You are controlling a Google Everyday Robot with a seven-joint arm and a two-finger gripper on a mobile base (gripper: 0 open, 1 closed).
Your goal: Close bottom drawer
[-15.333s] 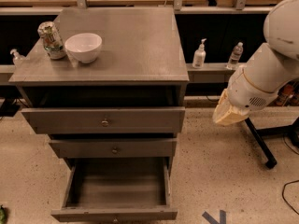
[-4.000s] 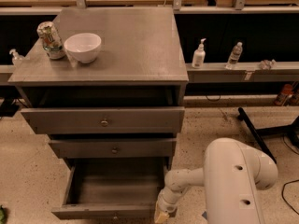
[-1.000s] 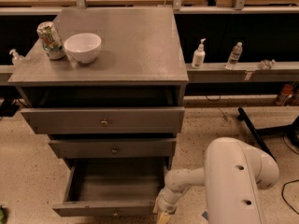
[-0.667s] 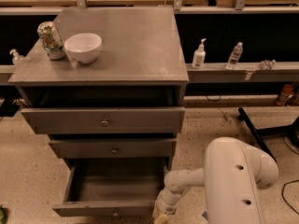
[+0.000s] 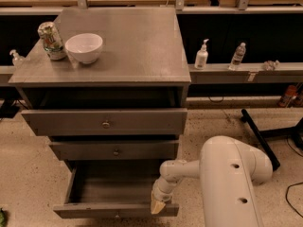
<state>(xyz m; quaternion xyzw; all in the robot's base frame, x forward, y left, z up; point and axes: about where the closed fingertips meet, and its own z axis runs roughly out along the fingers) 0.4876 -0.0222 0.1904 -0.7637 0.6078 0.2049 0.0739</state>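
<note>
The bottom drawer (image 5: 116, 210) of the grey cabinet (image 5: 123, 56) stands pulled out, its inside empty. Its flat front panel runs along the lower edge of the view. My gripper (image 5: 157, 205) is at the right end of that front panel, touching it or just in front of it. The white arm (image 5: 227, 183) reaches to it from the lower right. The middle drawer front (image 5: 113, 151) and the widest top drawer front (image 5: 105, 122), both with brass knobs, sit above and stick out a little.
A white bowl (image 5: 84, 47) and a can (image 5: 50, 40) stand on the cabinet top at the left. Bottles (image 5: 202, 55) stand on a ledge to the right. A black stand leg (image 5: 258, 134) lies on the speckled floor at right.
Since one second ago the drawer front and my gripper have shifted slightly towards the cabinet. Fifteen seconds ago the arm was up at the right, away from the drawer.
</note>
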